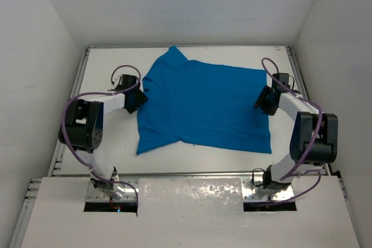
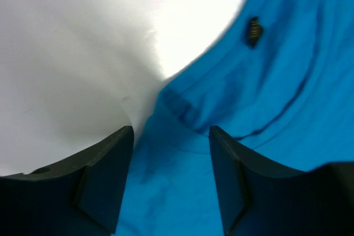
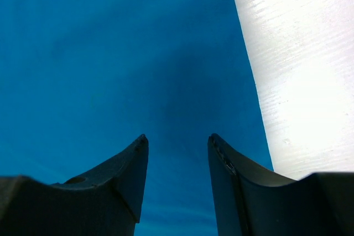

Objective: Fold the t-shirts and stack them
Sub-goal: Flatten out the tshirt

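A single bright blue t-shirt (image 1: 203,105) lies spread flat on the white table (image 1: 110,143), one sleeve pointing to the far left. My left gripper (image 1: 139,98) is low over the shirt's left edge. In the left wrist view its jaws (image 2: 171,131) stand open, with wrinkled blue cloth (image 2: 276,81) showing in the gap and a small dark tag (image 2: 254,30) further off. My right gripper (image 1: 263,100) is at the shirt's right edge. Seen from the right wrist, it (image 3: 178,136) is open over smooth blue cloth (image 3: 110,53), close to the hem, with nothing pinched.
White walls close in the table on the left, far and right sides. A raised rim (image 1: 186,46) runs along the far edge. Bare table shows left of the shirt (image 2: 83,53) and right of it (image 3: 298,53). The arm bases sit at the near edge.
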You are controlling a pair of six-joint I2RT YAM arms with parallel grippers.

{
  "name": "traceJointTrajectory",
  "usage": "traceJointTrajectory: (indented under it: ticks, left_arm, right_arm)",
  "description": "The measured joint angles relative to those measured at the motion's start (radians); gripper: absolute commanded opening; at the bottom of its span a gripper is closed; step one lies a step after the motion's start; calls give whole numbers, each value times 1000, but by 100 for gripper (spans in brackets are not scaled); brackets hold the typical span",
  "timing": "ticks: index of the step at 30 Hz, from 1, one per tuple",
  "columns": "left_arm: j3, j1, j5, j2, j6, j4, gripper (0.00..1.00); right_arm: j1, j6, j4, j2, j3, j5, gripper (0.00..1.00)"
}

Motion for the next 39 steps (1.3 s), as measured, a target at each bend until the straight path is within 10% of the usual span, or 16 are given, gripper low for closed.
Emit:
traceJointTrajectory:
  ticks: [7,19,39]
  left_arm:
    - [-68,1,-92,-84,30,-139,34]
    - [179,-45,-241,-72,198,-328,49]
    - [-76,-86,-131,-458,89,-558,47]
  right_arm:
    - [0,3,3,9,0,0,47]
    - [0,-1,-5,-12,0,1,47]
    - [0,199,-405,-227,-55,113,42]
